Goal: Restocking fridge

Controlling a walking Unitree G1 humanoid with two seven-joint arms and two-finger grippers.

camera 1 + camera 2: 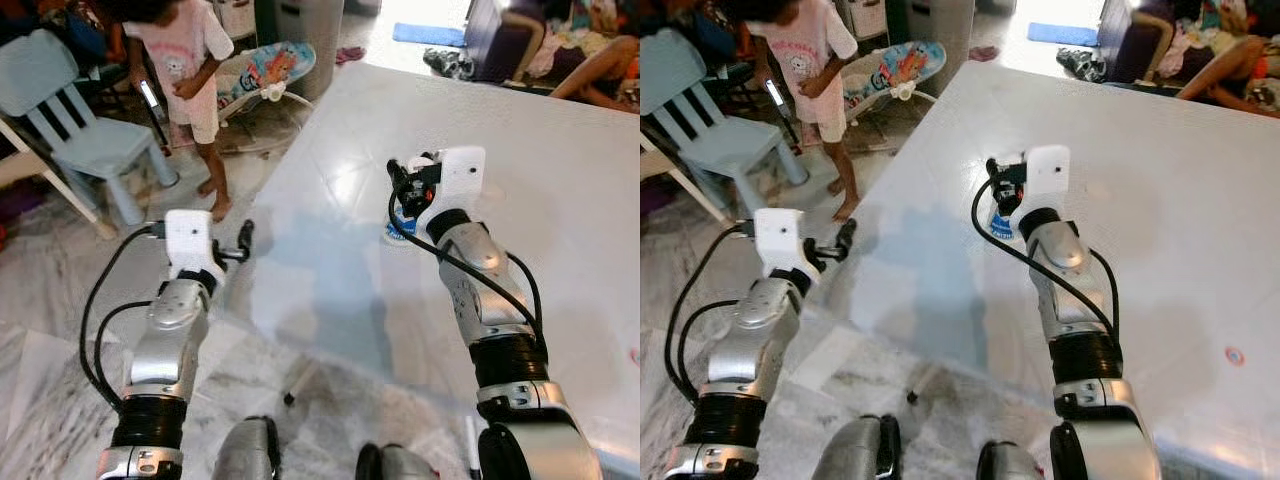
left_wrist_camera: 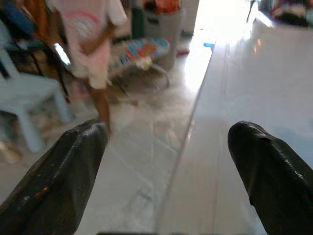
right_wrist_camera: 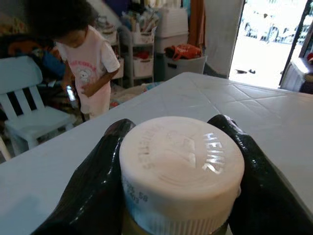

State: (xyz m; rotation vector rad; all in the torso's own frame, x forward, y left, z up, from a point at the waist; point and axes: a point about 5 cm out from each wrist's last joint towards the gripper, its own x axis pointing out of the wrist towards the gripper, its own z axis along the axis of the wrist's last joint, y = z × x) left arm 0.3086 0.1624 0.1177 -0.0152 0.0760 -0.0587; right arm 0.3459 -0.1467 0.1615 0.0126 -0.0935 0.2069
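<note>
Your white ribbed-cap Heinz jar is held upright above the white tabletop, clamped between the right gripper fingers. The left gripper, spread wide and empty, hangs past the table's edge.

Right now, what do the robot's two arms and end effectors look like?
Both arms have silver metal shells with black ribbed joint bands and loose black cables looping alongside. A white boxy camera housing sits on each wrist. The left end effector and right end effector each have two long, glossy black fingers with rounded tips.
</note>
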